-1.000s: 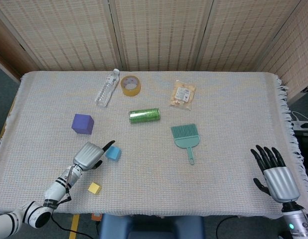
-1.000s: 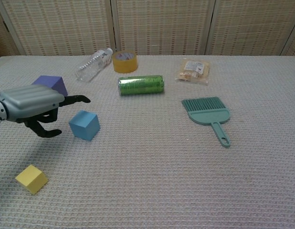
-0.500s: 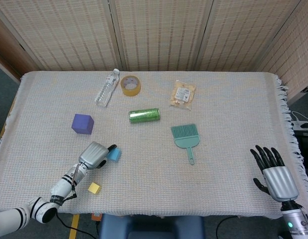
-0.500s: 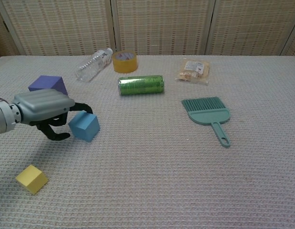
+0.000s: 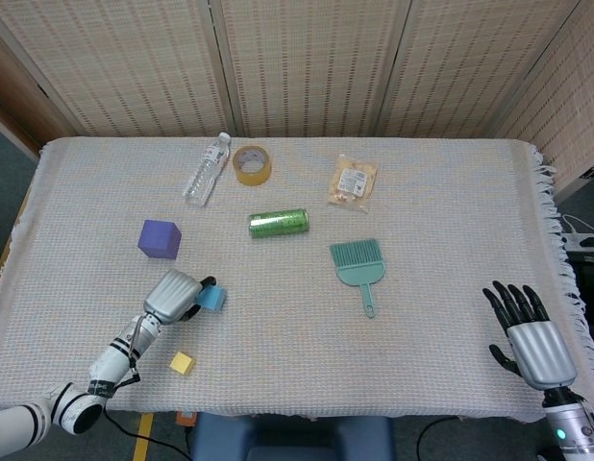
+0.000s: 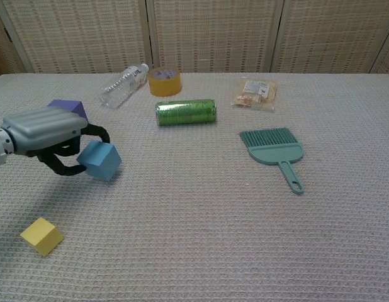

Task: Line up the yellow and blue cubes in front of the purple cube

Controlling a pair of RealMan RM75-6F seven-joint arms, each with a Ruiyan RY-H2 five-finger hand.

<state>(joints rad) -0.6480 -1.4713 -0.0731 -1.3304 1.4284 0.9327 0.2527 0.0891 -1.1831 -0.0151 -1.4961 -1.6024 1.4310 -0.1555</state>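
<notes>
My left hand (image 6: 46,129) (image 5: 173,295) holds the blue cube (image 6: 100,160) (image 5: 213,298), tilted and lifted a little off the cloth. The purple cube (image 5: 160,238) (image 6: 72,107) sits just behind the hand, partly hidden by it in the chest view. Near the front edge, below and left of the hand, lies the yellow cube (image 5: 183,363) (image 6: 41,235). My right hand (image 5: 528,331) rests at the table's right front corner, fingers spread and holding nothing.
A green can (image 5: 278,223) lies at mid-table, a teal brush (image 5: 358,263) to its right. At the back are a water bottle (image 5: 207,169), a tape roll (image 5: 252,164) and a snack packet (image 5: 354,181). A woven cloth (image 5: 441,250) covers the table.
My left hand closed its fingers round the blue cube and has shifted it slightly left and up, tilting it. The right hand has not moved.
</notes>
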